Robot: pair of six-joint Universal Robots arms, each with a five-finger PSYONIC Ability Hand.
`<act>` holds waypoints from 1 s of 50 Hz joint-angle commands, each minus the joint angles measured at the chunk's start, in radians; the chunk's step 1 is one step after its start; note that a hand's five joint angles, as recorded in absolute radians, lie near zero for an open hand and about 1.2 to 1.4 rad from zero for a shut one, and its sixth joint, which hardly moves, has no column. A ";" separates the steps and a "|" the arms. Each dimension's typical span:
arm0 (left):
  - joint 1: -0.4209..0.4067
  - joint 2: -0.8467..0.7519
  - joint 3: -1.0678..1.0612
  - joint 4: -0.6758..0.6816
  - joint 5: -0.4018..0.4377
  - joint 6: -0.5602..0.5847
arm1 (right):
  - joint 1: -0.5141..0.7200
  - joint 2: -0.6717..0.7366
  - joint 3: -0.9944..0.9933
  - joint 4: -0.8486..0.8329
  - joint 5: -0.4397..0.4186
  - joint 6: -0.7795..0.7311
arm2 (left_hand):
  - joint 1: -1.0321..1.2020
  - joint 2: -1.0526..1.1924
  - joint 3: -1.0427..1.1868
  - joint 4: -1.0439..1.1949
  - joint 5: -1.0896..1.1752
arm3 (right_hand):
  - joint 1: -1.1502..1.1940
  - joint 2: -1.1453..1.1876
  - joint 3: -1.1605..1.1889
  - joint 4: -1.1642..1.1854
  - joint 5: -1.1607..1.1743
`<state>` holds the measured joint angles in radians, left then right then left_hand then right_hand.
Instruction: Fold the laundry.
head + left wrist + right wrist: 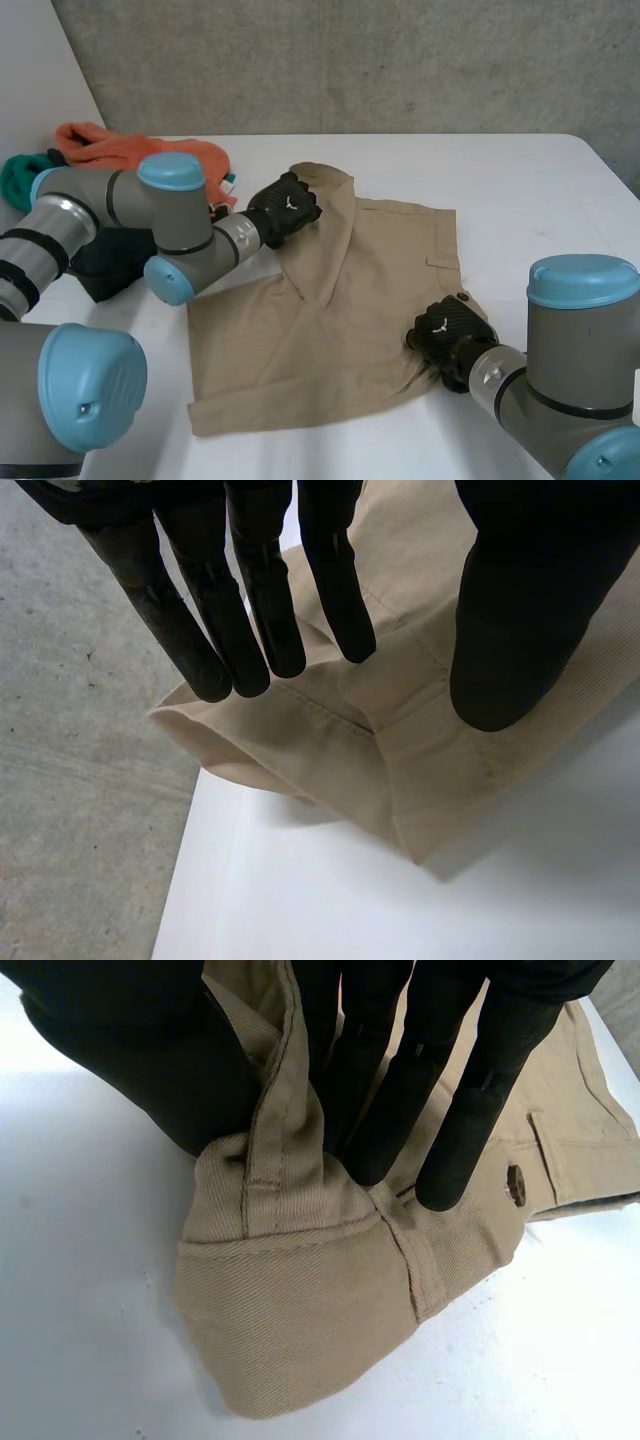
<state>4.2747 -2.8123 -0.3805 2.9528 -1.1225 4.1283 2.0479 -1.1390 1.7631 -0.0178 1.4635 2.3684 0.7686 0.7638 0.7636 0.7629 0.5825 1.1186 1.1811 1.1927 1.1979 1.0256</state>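
Khaki shorts (340,320) lie spread on the white table (520,190), with one part folded over into a raised flap at their far left. My left hand (285,208) rests on that far corner. In its wrist view the straight fingers (250,630) and the thumb (520,640) stand apart over the hem (330,750), and the cloth runs between them. My right hand (450,332) is at the near right edge. There its fingers (450,1110) and thumb (150,1070) pinch a bunched fold of the waistband (300,1290), close to a brown button (516,1182).
An orange cloth (140,150), a green cloth (18,178) and a dark cloth (110,265) lie heaped at the table's far left, close behind my left arm. A grey concrete wall (400,60) rises just behind the table's far edge.
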 commanded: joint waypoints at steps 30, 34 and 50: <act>0.011 0.108 -0.136 -0.066 -0.169 0.185 | -0.012 -0.024 0.002 0.007 -0.008 -0.001 | 0.628 0.632 0.633 0.633 0.639 | 0.278 0.215 0.204 0.198 0.196; 0.017 0.174 -0.202 -0.052 -0.267 0.149 | -0.006 -0.028 0.013 0.007 -0.006 -0.003 | 0.628 0.632 0.633 0.633 0.639 | 0.278 0.215 0.204 0.198 0.196; 0.025 0.246 -0.313 -0.187 -0.523 0.095 | -0.002 -0.047 0.021 0.007 -0.014 -0.003 | 0.628 0.632 0.633 0.633 0.639 | 0.278 0.215 0.204 0.198 0.196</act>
<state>4.3066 -2.5868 -0.6685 2.8005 -1.6166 4.2755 2.0452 -1.1838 1.7844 -0.0118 1.4502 2.3655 1.1479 1.1923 1.1855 1.1943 0.9914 1.1186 1.1811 1.1928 1.1980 1.0256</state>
